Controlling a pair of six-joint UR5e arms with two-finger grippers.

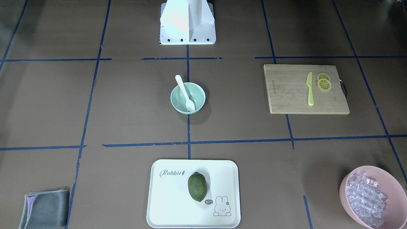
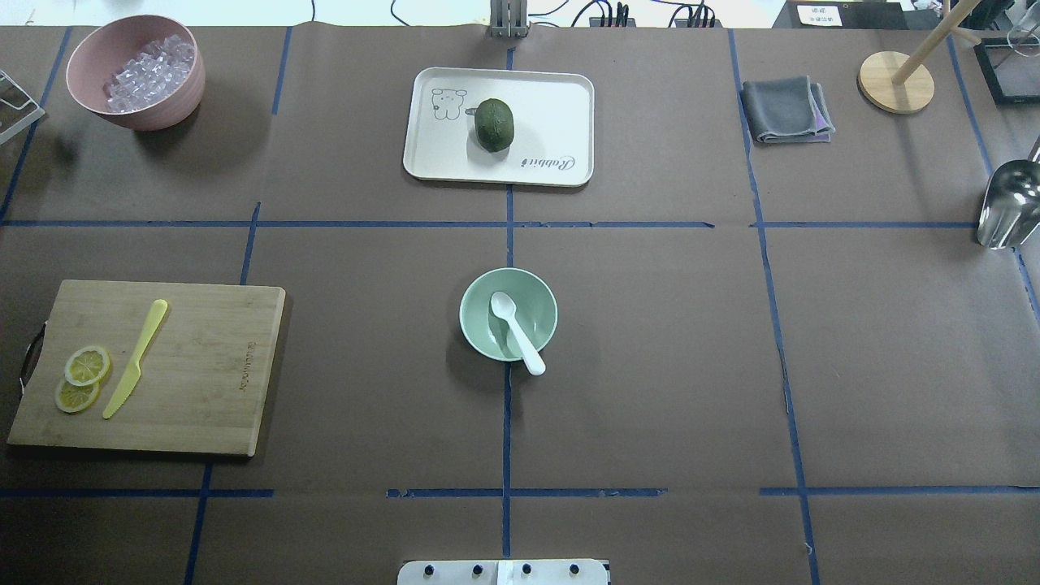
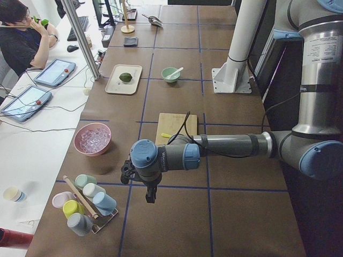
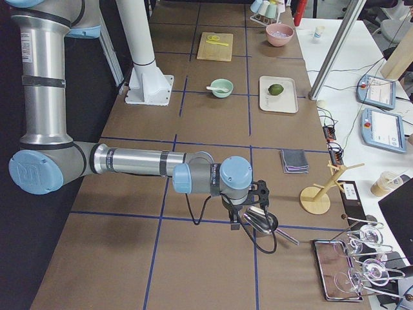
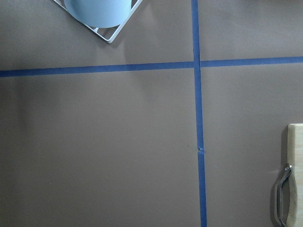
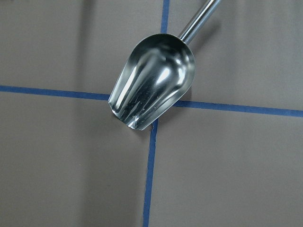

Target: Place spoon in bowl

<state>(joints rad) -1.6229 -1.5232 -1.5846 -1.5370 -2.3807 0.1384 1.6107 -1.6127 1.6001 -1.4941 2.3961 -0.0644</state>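
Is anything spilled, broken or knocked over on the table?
No, nothing looks spilled or broken. The spoon lies in the bowl, its handle poking over the rim, which is fine.

Overhead: bamboo cutting board (image 2: 203,366) at nine o'clock with yellow plastic knife (image 2: 136,357) beside two lemon slices (image 2: 88,366), white rabbit tray (image 2: 552,114) at twelve bearing a dark green avocado (image 2: 494,124), pink bowl (image 2: 154,106) of clear cubes (image 2: 150,69) at ten, folded grey cloth (image 2: 784,110) at one, steel scoop (image 2: 1007,203) at two.
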